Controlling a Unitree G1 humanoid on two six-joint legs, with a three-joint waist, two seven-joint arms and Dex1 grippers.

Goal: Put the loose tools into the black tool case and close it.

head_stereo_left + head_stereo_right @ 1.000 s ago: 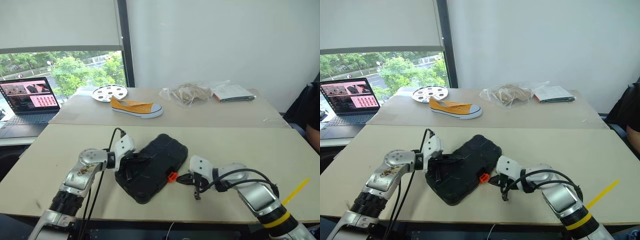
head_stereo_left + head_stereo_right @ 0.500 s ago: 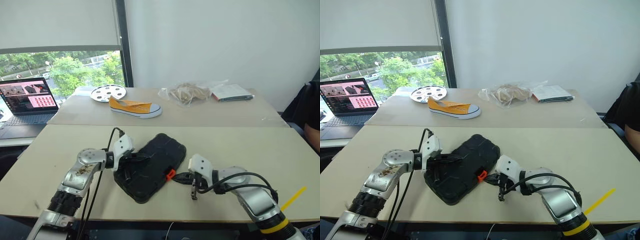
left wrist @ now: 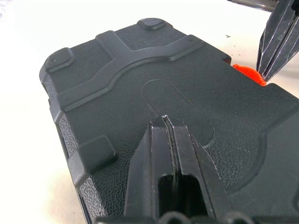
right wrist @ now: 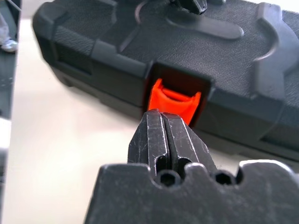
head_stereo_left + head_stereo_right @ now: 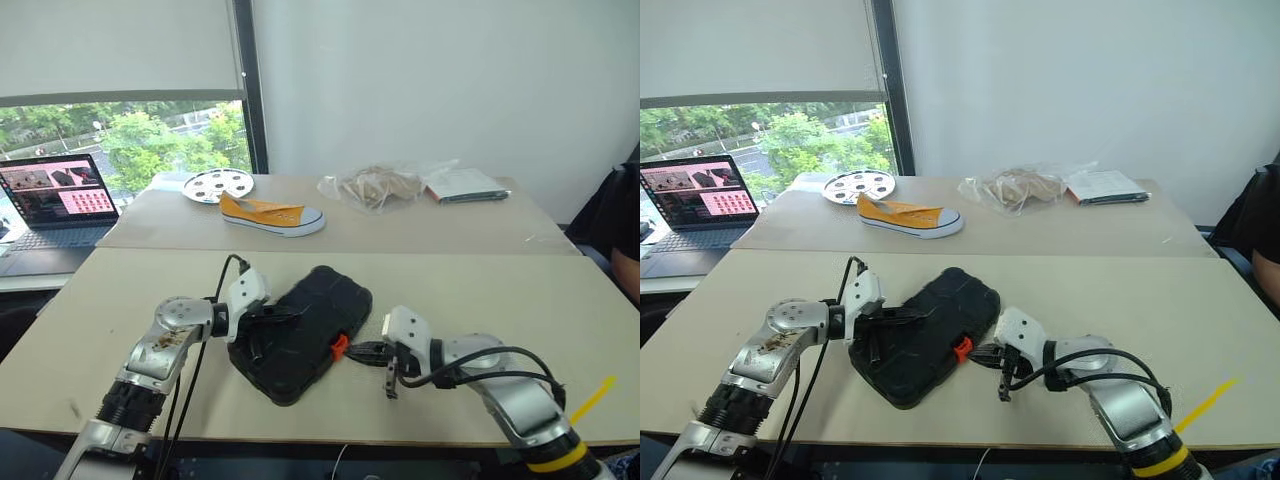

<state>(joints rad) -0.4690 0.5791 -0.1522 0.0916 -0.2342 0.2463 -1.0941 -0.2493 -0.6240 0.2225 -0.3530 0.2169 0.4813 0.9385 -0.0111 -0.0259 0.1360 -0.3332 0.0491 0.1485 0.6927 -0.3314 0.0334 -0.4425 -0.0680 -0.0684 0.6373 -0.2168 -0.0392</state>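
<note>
Case [image 5: 305, 332] shut on table [image 5: 480, 290]. Left gripper [image 3: 164, 122] clenched, empty, tips on case lid. Right gripper [image 4: 164, 122] clenched, empty, at case's orange latch [image 4: 174, 100].

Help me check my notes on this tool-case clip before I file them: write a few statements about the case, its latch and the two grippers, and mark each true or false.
1. The black tool case lies with its lid down on the front table. True.
2. The right gripper has its fingers spread wide. False: they are shut, their tips at the orange latch.
3. The left gripper rests shut on the case's lid. True.
4. The orange latch is on the case's side facing the left arm. False: it faces the right arm.
5. A yellow shoe lies on the far table. True.
6. A screwdriver lies loose beside the case. False: none is visible there.
</note>
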